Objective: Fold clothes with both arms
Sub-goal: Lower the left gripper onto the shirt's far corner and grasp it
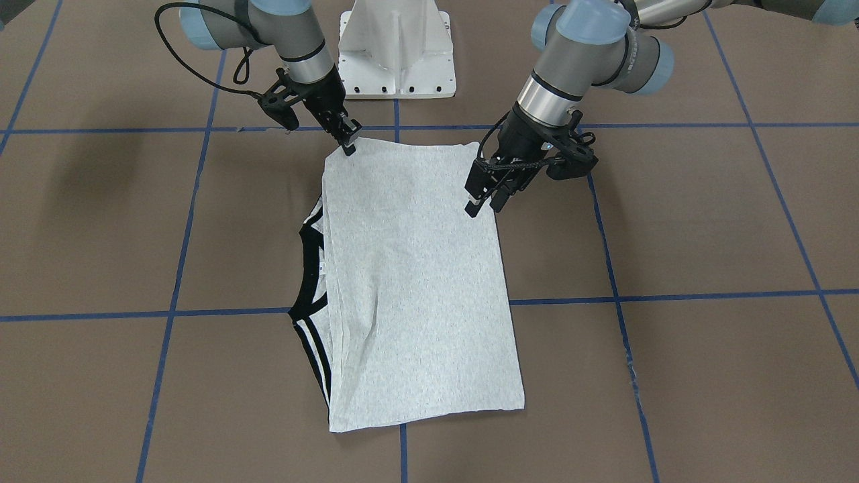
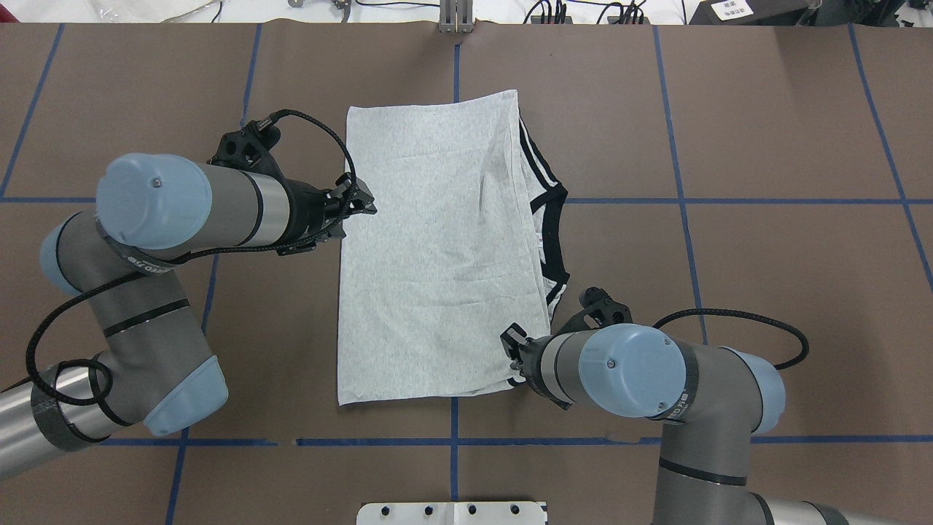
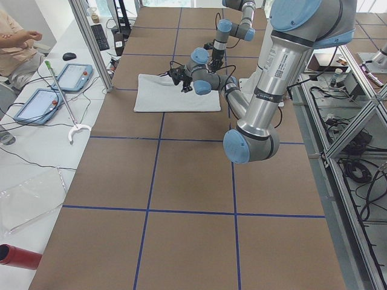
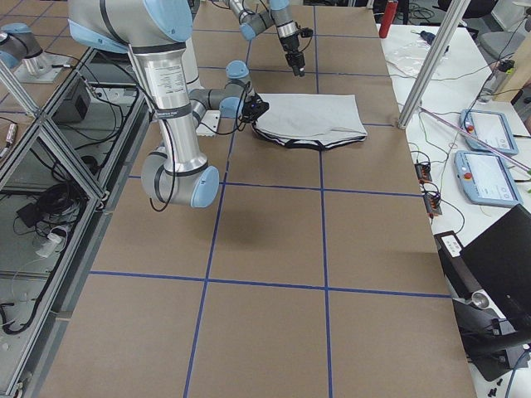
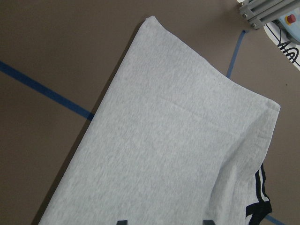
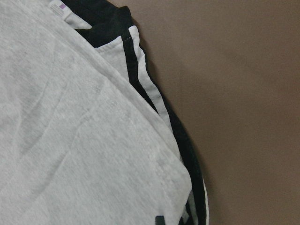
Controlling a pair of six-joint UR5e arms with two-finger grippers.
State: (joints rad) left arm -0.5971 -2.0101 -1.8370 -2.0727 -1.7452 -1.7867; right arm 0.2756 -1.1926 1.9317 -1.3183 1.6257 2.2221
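Well, the T-shirt (image 2: 437,255) lies flat on the counter (image 2: 765,255) between the two arms, folded into a long grey oblong; the left jaws stand wide apart, holding nothing, over its left long edge about halfway along; the right jaws are closed up, tips on the corner nearest the robot on its right side, and I cannot tell whether cloth is caught between them; the oblong's long axis runs straight away from the robot, the black-and-white collar (image 2: 557,219) peeping out toward the robot's right; the left arm (image 2: 219,204) reaches in with its jaws pointing steeply down; the right arm (image 2: 634,368) is bent low, wrist slanting down to that corner.
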